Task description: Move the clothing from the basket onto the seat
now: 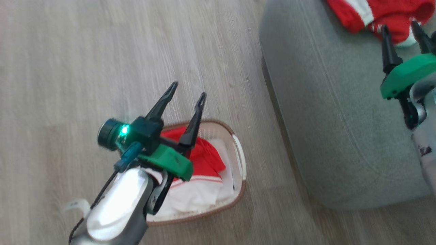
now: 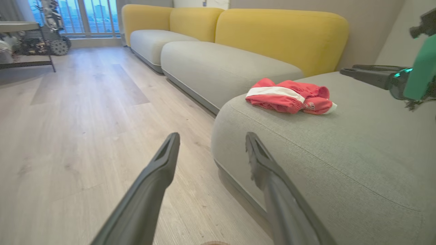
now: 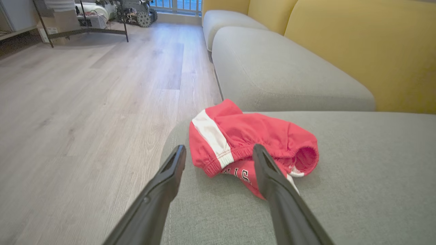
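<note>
On seat (image 3: 357, 170): red shorts (image 3: 259, 136), R gripper (image 3: 218, 147) spread.

Pale wood-plank floor (image 2: 85, 119) spreads ahead and to the left of the left tool (image 2: 212, 136). Beyond its tips, two more grey cushions (image 2: 218, 64) run away along yellow backrests (image 2: 282, 37). Far off to its upper left stands a dark-legged table (image 2: 20, 27). Beside the table is what looks like a wheeled machine (image 2: 54, 44), too blurred to be sure, in front of a railed window (image 2: 92, 13). A beige wall (image 2: 371, 20) rises behind the backrests.
</note>
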{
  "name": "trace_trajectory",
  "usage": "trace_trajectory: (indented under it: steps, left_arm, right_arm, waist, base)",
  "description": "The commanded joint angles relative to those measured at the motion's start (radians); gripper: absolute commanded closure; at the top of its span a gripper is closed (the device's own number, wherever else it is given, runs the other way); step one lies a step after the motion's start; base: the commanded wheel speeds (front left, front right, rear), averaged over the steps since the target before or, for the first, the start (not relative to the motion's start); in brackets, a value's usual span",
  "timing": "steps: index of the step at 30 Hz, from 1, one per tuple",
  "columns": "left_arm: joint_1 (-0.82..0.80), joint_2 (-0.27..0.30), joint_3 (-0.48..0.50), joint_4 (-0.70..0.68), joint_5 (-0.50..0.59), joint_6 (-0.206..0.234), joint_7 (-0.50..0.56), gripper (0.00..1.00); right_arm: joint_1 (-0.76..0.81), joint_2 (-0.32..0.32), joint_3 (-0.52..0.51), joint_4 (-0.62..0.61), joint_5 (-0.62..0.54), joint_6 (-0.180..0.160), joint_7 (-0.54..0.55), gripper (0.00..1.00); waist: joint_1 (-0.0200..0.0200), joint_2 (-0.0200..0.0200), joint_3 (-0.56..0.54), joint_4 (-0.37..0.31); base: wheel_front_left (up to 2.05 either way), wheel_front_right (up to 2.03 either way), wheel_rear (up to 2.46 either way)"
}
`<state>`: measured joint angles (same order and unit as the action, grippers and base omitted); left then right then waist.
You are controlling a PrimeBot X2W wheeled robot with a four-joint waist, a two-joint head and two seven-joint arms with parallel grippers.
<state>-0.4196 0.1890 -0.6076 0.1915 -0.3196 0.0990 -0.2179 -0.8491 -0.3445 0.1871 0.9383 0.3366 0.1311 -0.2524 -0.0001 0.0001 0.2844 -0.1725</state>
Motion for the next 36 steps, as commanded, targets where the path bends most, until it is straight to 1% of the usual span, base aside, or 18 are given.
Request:
trace_trajectory:
  steps: [1, 3, 6, 10, 16, 17, 18, 19, 25, 29, 32, 36]
  left_arm:
    - [-0.001, 0.011, 0.04, -0.02, -0.01, 0.006, -0.013, 0.0]
    - [0.023, 0.007, 0.05, -0.006, -0.023, 0.011, -0.022, 0.0]
    - [0.063, 0.006, 0.067, 0.012, -0.037, 0.022, -0.032, 0.0]
    - [0.123, 0.014, 0.109, 0.015, -0.048, 0.053, -0.04, 0.0]
    - [0.22, 0.03, 0.179, -0.018, -0.044, 0.097, -0.043, 0.0]
    - [0.254, 0.031, 0.204, -0.036, -0.039, 0.108, -0.043, 0.0]
    - [0.271, 0.032, 0.216, -0.044, -0.035, 0.113, -0.044, 0.0]
    - [0.271, 0.032, 0.216, -0.044, -0.035, 0.113, -0.044, 0.0]
    - [0.371, 0.028, 0.273, -0.085, -0.011, 0.127, -0.044, 0.0]
    - [0.43, 0.027, 0.31, -0.109, 0.001, 0.129, -0.044, 0.0]
    - [0.468, 0.024, 0.332, -0.126, 0.009, 0.125, -0.044, 0.0]
    - [0.5, 0.017, 0.358, -0.136, 0.018, 0.113, -0.044, 0.0]
  right_arm:
    - [0.021, -0.011, 0.016, -0.039, 0.004, 0.0, -0.009, 0.0]
    - [0.045, -0.013, 0.021, -0.063, -0.002, 0.0, -0.009, 0.0]
    - [0.093, 0.006, 0.017, -0.115, -0.009, 0.0, -0.009, 0.0]
    - [0.176, 0.037, -0.007, -0.214, -0.044, 0.0, -0.009, 0.0]
    - [0.318, 0.119, -0.047, -0.356, -0.099, 0.0, -0.009, 0.0]
    - [0.367, 0.153, -0.061, -0.402, -0.114, 0.0, -0.009, 0.0]
    - [0.392, 0.17, -0.071, -0.424, -0.124, 0.0, -0.009, 0.0]
    - [0.392, 0.17, -0.071, -0.424, -0.124, 0.0, -0.009, 0.0]
    - [0.543, 0.258, -0.105, -0.547, -0.196, 0.0, -0.009, 0.0]
    - [0.629, 0.285, -0.12, -0.617, -0.237, 0.0, -0.009, 0.0]
    - [0.689, 0.293, -0.122, -0.669, -0.231, 0.0, -0.009, 0.0]
    - [0.756, 0.294, -0.125, -0.717, -0.167, 0.0, -0.009, 0.0]
  waist:
    - [0.0001, -0.0001, -0.07, 0.032]
    - [0.0001, -0.0001, -0.11, 0.05]
    - [0.0001, -0.0001, -0.159, 0.08]
    - [0.0001, -0.0001, -0.208, 0.117]
    - [0.0001, -0.0001, -0.245, 0.164]
    - [0.0001, -0.0001, -0.254, 0.176]
    - [0.0001, -0.0001, -0.258, 0.18]
    - [0.0001, -0.0001, -0.258, 0.18]
    - [0.0001, -0.0001, -0.28, 0.2]
    - [0.0001, -0.0001, -0.291, 0.204]
    - [0.0001, -0.0001, -0.3, 0.206]
    - [0.0001, -0.0001, -0.309, 0.214]
  base:
    - [0.0, 0.0, 0.0]
    - [0.0, 0.0, 0.0]
    - [0.0, 0.0, 0.0]
    - [0.0, 0.0, 0.0]
    - [0.0, 0.0, 0.0]
    - [0.0, 0.0, 0.0]
    - [0.0, 0.0, 0.0]
    - [0.0, 0.0, 0.0]
    - [0.0, 0.0, 0.0]
    - [0.0, 0.0, 0.0]
    - [0.0, 0.0, 0.0]
    - [0.0, 0.0, 0.0]
